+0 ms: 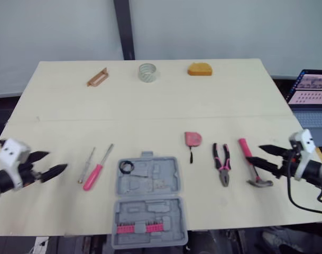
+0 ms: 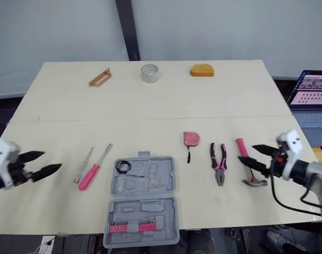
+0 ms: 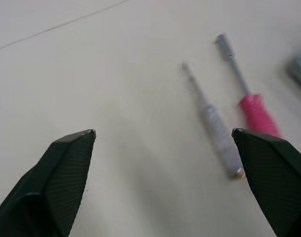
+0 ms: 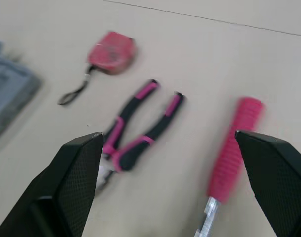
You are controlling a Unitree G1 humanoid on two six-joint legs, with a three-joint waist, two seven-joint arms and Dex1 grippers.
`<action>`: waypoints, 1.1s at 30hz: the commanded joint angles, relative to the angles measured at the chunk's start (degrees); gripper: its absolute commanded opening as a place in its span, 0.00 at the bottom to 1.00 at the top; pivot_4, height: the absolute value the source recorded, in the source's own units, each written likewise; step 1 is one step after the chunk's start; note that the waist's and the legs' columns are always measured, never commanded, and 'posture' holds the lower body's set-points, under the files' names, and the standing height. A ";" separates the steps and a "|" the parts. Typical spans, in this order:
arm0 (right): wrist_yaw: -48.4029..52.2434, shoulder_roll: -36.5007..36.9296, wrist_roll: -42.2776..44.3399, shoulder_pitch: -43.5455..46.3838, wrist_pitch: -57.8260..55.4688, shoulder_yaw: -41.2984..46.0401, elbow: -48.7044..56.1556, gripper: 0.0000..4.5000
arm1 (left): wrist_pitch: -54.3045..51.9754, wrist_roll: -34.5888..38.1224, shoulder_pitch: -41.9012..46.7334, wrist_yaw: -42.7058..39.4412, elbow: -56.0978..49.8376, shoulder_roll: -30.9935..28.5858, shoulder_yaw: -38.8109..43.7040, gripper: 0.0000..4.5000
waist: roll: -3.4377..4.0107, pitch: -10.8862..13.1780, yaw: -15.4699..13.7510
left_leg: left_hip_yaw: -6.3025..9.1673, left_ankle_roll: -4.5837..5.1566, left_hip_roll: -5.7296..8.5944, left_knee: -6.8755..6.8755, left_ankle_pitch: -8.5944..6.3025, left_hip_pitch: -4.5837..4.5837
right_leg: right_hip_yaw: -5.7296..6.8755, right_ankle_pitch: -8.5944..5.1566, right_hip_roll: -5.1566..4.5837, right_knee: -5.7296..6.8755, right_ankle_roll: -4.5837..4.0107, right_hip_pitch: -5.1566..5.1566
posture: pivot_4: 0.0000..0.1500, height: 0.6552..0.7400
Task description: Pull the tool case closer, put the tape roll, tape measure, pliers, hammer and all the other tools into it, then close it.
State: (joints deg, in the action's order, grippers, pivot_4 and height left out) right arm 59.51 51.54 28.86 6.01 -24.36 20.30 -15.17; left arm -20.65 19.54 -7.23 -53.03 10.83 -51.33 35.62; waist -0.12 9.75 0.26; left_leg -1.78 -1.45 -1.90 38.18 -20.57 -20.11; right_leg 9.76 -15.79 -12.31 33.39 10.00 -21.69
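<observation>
The grey tool case (image 1: pixel 148 203) lies open near the table's front edge, with pink bits in its front half and a small black ring (image 1: pixel 127 166) in its back half. Left of it lie a grey screwdriver (image 1: pixel 86 165) and a pink-handled screwdriver (image 1: pixel 97 169). To its right are a pink tape measure (image 1: pixel 192 138), pink-and-black pliers (image 1: pixel 221 164) and a pink-handled hammer (image 1: pixel 250 161). A clear tape roll (image 1: pixel 148 72) sits at the far edge. My left gripper (image 1: pixel 56 161) is open, left of the screwdrivers. My right gripper (image 1: pixel 256 154) is open, just right of the hammer.
A small wooden piece (image 1: pixel 97 78) and an orange block (image 1: pixel 200 69) flank the tape roll at the table's far edge. A laptop (image 1: pixel 311 90) stands off the table's right side. A seam (image 1: pixel 150 119) crosses the tabletop.
</observation>
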 commanded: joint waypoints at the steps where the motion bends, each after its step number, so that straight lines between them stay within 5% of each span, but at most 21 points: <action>1: 0.96 0.73 -3.03 2.15 6.39 1.10 -9.30 1.00 | 3.51 -0.14 -3.09 1.57 2.56 -0.37 5.78 0.99 | 0.01 0.01 -0.10 | 0.00 0.00 0.00 0.01 0.00 0.01 | -0.01 0.00 -0.01 0.00 0.00 0.00 | 1.00 1.00; 7: 1.01 0.14 -7.05 7.62 13.50 -0.08 -22.25 1.00 | 6.14 0.28 -7.68 3.56 3.47 2.18 8.01 0.99 | 0.06 0.04 0.07 | -0.06 0.00 -0.01 0.00 0.00 0.02 | -0.07 0.00 -0.01 -0.01 0.00 0.00 | 1.00 1.00; 17: 1.78 0.33 -8.51 10.01 16.58 -0.49 -26.54 1.00 | 5.08 1.08 -6.11 4.85 0.64 2.70 5.74 0.99 | 0.07 0.04 -0.01 | -0.08 0.00 -0.02 0.00 0.00 0.03 | -0.08 0.00 -0.01 -0.01 0.00 0.00 | 1.00 1.00; 24: -1.92 -5.00 -1.79 3.24 5.10 -0.13 -2.55 1.00 | 1.19 3.53 1.26 3.85 -10.35 3.12 -3.04 0.99 | 0.07 0.04 -0.15 | -0.08 0.00 -0.04 0.04 0.00 0.03 | -0.08 0.00 0.00 0.01 0.00 0.02 | 1.00 1.00; 33: -23.53 -20.25 -2.75 3.17 -11.34 -9.44 24.89 1.00 | -3.73 3.68 18.32 -0.03 -23.01 7.75 -27.78 0.99 | 0.11 0.02 -0.23 | -0.05 -0.01 -0.02 0.12 0.00 0.02 | -0.11 0.00 0.01 0.11 0.00 -0.01 | 1.00 1.00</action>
State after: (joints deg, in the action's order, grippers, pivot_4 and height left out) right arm 40.16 31.41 26.92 8.64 -33.88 10.78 6.25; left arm -24.44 23.05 9.57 -52.09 -9.98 -43.52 9.66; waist -0.01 9.78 0.03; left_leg -1.84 -1.47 -1.92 38.29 -20.58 -20.10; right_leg 9.64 -15.78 -12.30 33.52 10.00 -21.72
